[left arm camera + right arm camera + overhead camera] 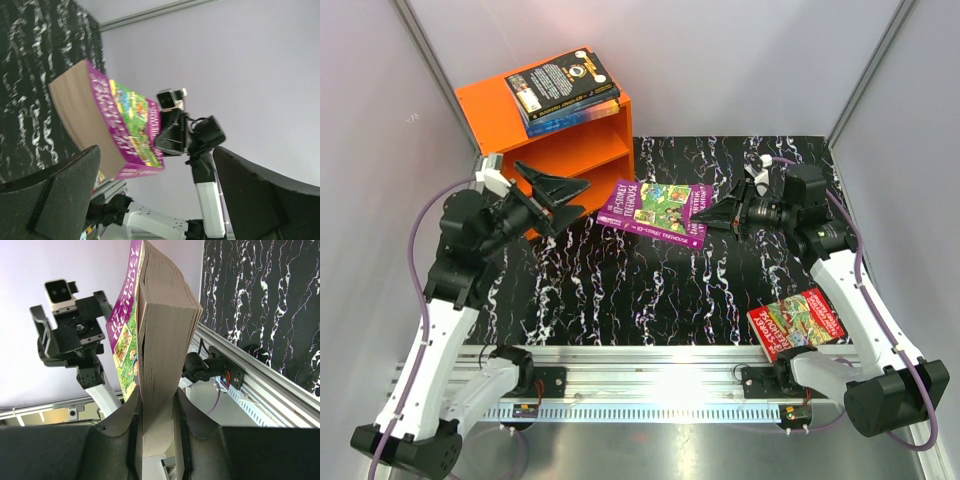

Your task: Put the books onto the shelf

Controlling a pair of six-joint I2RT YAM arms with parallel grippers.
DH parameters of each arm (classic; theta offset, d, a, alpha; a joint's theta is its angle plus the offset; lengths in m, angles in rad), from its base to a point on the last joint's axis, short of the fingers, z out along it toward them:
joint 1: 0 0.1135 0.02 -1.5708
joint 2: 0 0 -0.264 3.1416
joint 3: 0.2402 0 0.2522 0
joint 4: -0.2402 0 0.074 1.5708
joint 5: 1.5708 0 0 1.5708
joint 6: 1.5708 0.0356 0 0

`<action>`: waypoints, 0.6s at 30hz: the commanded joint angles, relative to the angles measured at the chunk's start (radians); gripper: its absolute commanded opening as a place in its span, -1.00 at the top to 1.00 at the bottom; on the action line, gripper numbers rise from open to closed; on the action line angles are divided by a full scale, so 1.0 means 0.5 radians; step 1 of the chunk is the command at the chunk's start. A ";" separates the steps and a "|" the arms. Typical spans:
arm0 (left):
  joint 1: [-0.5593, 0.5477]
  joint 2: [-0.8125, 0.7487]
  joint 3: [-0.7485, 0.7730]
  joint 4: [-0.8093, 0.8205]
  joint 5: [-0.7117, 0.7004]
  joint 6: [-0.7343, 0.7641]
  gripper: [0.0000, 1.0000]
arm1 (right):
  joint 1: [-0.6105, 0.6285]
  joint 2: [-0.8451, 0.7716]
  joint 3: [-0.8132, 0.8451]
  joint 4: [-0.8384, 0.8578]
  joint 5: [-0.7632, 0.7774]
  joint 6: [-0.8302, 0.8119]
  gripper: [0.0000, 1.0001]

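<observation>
over the mat: right gripper clamps green-purple book; left gripper gapes; handover likely next, left closing on free edge.

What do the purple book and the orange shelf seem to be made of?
Purple book: paper pages and, likely, a thin glossy card cover; tan page edges show and the block curves. Orange shelf: rigid flat panels, even colour, smooth; painted board or plastic, cannot tell which.
</observation>
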 commanded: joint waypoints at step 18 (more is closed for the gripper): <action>-0.098 0.457 -0.061 0.092 0.276 0.081 -0.96 | 0.006 -0.008 -0.004 0.534 -0.150 0.222 1.00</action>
